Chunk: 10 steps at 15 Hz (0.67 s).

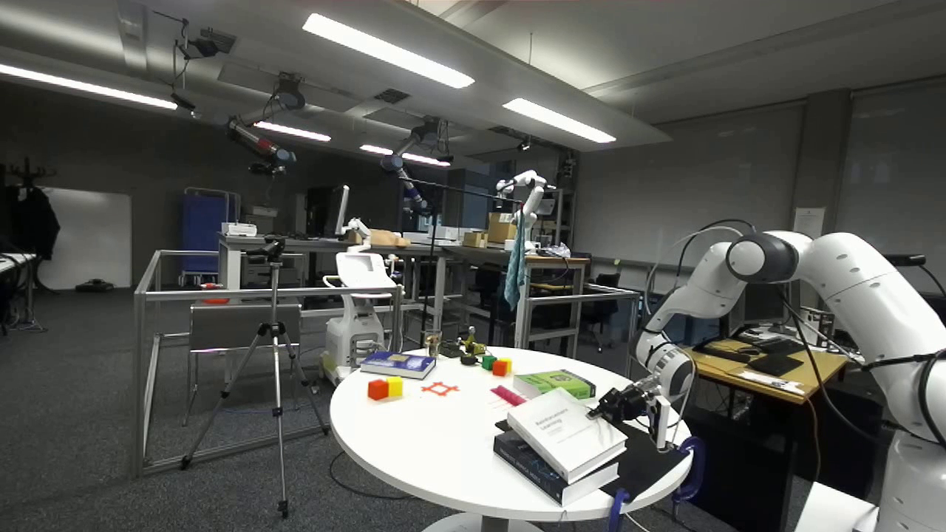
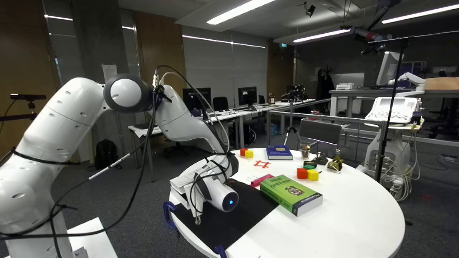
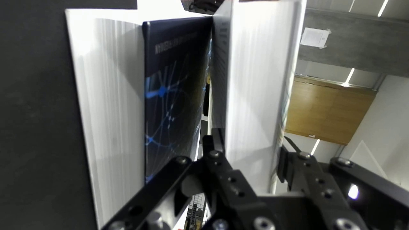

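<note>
A thick white book [image 1: 565, 428] titled "Reinforcement Learning" lies tilted on top of a dark book [image 1: 536, 465]. My gripper [image 3: 249, 147] is shut on the white book, one finger [image 3: 217, 140] under its lower cover and the opposite finger on its upper cover. In the wrist view a wedge-shaped gap separates the white book's pages [image 3: 255, 80] from the dark book's blue-patterned cover [image 3: 172, 95]. The dark book rests partly on a black mat [image 1: 650, 454]. In an exterior view the wrist hides much of both books, leaving only white edges [image 2: 183, 179] showing.
A green book [image 2: 292, 195] lies near the mat, with a pink object [image 2: 261, 180] beside it. Farther off are a blue book [image 1: 399, 364], red and yellow blocks [image 1: 378, 389], an orange hash-shaped piece [image 1: 440, 388] and a glass [image 2: 305, 150]. Blue clamps [image 1: 691, 469] grip the table edge.
</note>
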Available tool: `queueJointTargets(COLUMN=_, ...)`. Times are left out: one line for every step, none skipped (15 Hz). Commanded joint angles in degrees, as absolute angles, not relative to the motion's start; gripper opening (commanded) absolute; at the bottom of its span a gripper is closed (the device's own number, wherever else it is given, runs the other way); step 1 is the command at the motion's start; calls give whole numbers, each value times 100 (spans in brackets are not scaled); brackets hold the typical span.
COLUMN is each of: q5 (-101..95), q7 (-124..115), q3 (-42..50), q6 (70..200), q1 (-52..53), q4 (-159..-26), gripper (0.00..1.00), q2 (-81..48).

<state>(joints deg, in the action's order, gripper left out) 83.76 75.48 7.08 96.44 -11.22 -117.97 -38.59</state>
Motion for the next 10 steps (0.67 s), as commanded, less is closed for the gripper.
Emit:
queueJointTargets(q5=8678, q7=7650, q3=715, q6=9695, q1=-1059, q4=-11987, gripper=16, q2=-3514)
queueJointTargets(q5=8711, q7=7620, q3=720, q6=9727, q1=-1050, q4=-11988, gripper=16, q2=-3502)
queueJointTargets(q5=8742, q7=7595, q3=725, q6=9763, q1=-1040, q4=-11983, gripper=16, q2=-3493)
queueJointTargets(q5=8763, q7=7577, q3=732, q6=9800, q1=-1026, q4=-11975, gripper=16, q2=-3488)
queueJointTargets(q5=8761, q7=7514, q3=745, q6=9845, q1=-1005, q4=-11960, gripper=16, q2=-3489)
queueJointTargets(q5=8753, q7=7479, q3=758, q6=9878, q1=-985, q4=-11953, gripper=16, q2=-3491)
queueJointTargets(q5=8731, q7=7457, q3=770, q6=9918, q1=-967, q4=-11945, gripper=66, q2=-3492)
queueJointTargets(q5=8702, q7=7408, q3=777, q6=9934, q1=-958, q4=-11941, gripper=67, q2=-3495)
queueJointTargets(q5=8692, q7=7409, q3=780, q6=9984, q1=-947, q4=-11939, gripper=73, q2=-3491)
queueJointTargets(q5=8673, q7=7409, q3=784, q6=10062, q1=-933, q4=-11940, gripper=82, q2=-3481)
